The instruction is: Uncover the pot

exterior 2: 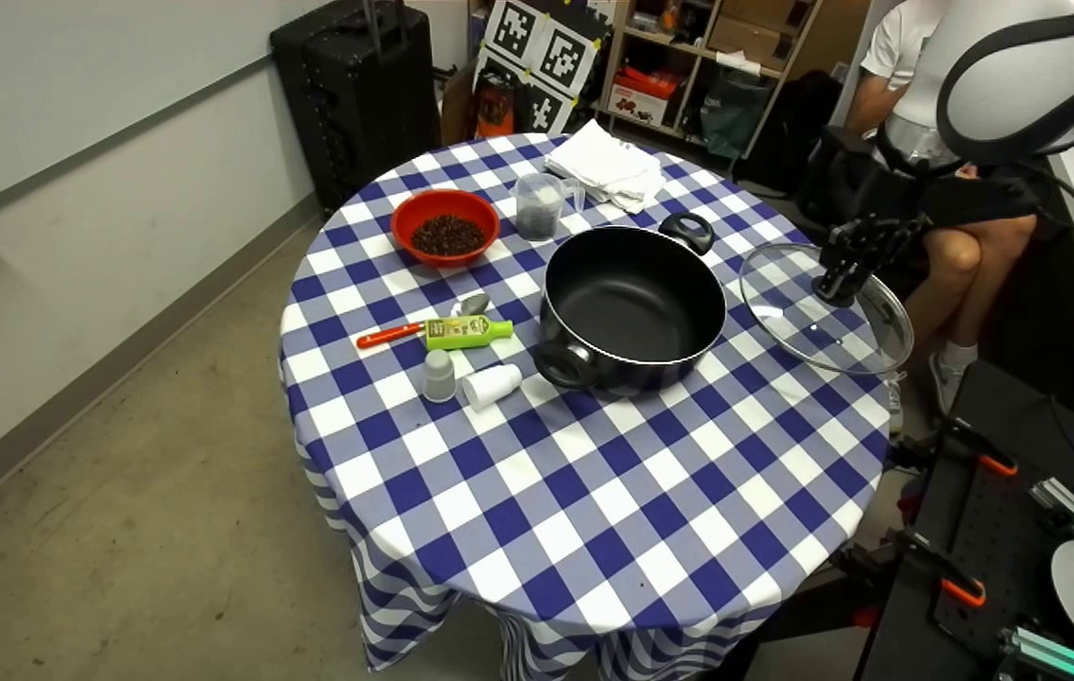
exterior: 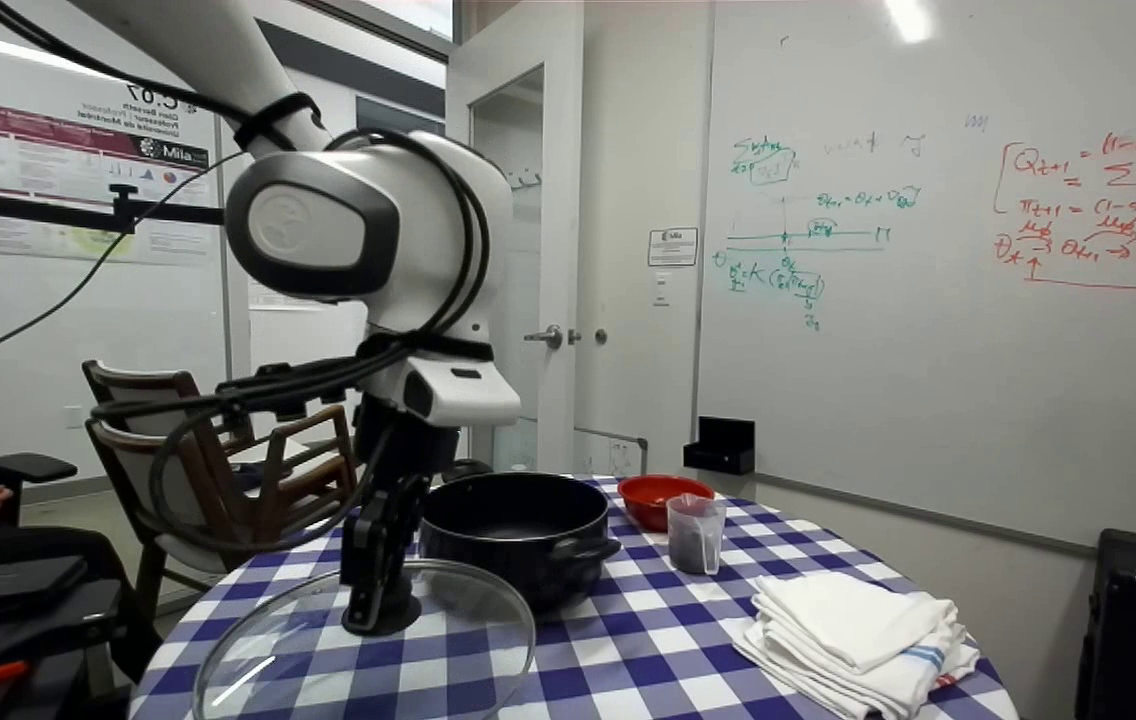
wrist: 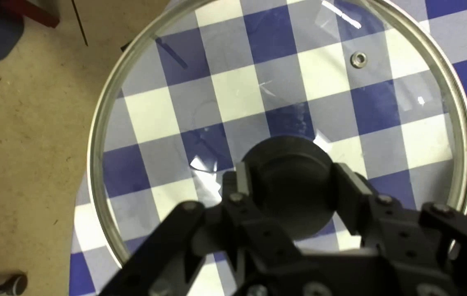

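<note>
"mila" on poster, "mila" on wall sign, red "πt+1" on whiteboard

in an exterior view, the black round pot stands left of the clear round glass lid, right of the red round bowl.

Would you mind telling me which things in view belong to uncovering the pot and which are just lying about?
Part of the job:
black pot, uncovered
glass lid, off beside it
dark knob
fingers, shut on the knob

Just lying about:
red bowl
clear cup
folded white cloths
green bottle
orange-handled utensil
small grey container
small white container
</note>
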Robot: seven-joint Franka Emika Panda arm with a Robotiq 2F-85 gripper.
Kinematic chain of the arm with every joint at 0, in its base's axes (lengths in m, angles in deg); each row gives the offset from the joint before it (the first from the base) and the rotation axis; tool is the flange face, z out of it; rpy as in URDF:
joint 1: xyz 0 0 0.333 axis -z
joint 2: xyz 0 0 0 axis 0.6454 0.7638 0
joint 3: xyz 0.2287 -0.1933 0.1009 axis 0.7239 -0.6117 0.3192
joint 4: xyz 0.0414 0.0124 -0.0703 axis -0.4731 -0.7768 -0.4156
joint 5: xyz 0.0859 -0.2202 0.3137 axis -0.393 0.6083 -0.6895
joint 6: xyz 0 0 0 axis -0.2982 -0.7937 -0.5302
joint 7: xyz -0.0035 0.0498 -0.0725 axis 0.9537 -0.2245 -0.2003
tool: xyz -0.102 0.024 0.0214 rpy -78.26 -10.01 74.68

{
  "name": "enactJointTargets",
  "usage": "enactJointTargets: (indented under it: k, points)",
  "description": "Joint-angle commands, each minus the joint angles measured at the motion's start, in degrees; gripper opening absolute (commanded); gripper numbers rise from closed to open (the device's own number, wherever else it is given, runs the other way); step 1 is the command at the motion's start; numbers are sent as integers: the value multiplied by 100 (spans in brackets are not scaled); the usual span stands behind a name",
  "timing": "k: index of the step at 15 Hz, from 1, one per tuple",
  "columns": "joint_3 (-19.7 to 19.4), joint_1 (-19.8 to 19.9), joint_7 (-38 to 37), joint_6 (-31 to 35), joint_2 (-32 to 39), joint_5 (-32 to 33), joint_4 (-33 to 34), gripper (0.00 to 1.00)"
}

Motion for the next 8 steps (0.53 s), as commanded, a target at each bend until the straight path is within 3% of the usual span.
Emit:
enactJointTargets:
  k: [1,8]
  points:
    - [31,-8,-256,22,571,-305,281,25]
    - [36,95,-310,-76,1177,-763,707,25]
